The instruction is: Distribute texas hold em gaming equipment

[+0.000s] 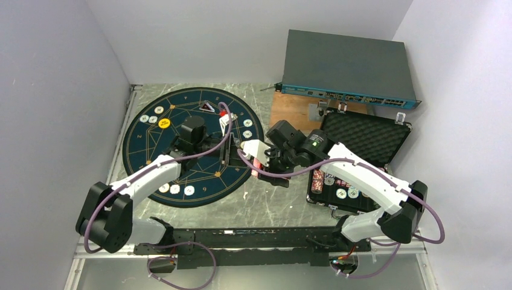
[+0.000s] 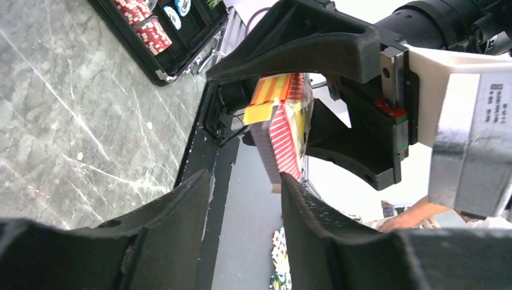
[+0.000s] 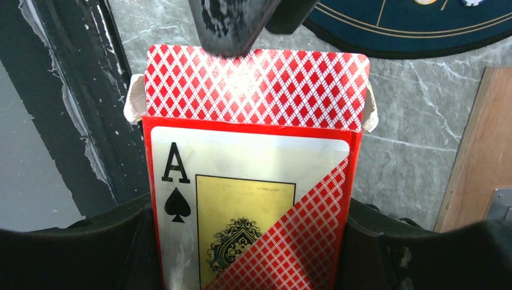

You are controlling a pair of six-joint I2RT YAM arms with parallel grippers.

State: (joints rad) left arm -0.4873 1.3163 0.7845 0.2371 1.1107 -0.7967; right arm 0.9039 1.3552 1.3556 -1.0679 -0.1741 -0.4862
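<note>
Both arms reach inward, wrists facing; right gripper [image 3: 252,237] jaws clamp a card box [image 3: 253,175]; left gripper [image 2: 244,181] jaws parted.

The card box [image 3: 253,199] is glossy cardboard. The tabletop [image 1: 265,205] looks like smooth veined stone, the case lining [image 1: 362,136] matt foam.
</note>
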